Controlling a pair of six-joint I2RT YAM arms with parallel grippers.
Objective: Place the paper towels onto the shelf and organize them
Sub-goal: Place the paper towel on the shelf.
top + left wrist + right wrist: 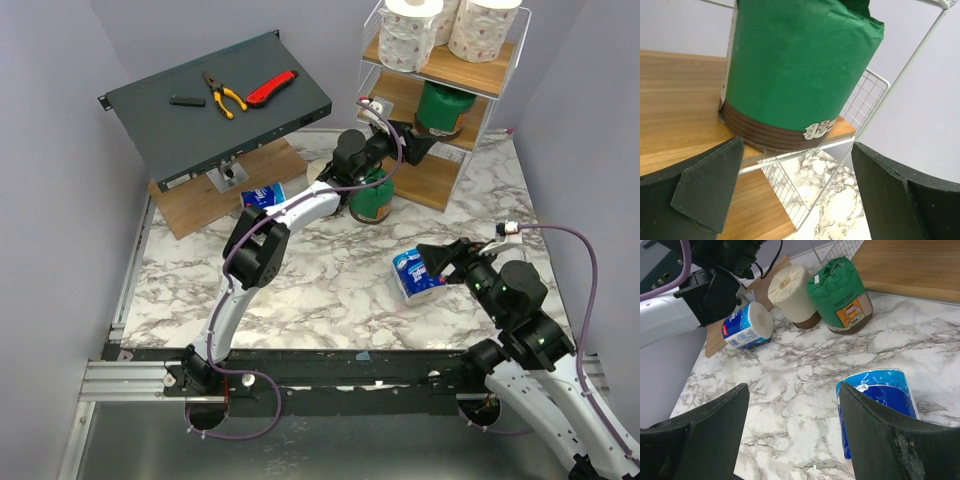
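Broadly, the shelf stands at the far right of the marble surface. Three white rolls sit on its top board and one green roll stands upright on the middle board. The left jaws are spread wide just in front of that green roll, holding nothing and clear of it.

Down on the surface, a second green roll and a cream roll stand side by side near the shelf's foot. A blue pack lies on its side just beyond them.

Another blue pack lies on its side close under the right jaws, which are open and empty. Its long axis seems to run front to back in the overhead view. It sits ahead of and below the jaws, off toward the right-hand finger rather than centred between the two. The right arm is plainly the nearer, so I judge this pack the likely next pick, once the jaws shift sideways to straddle it.
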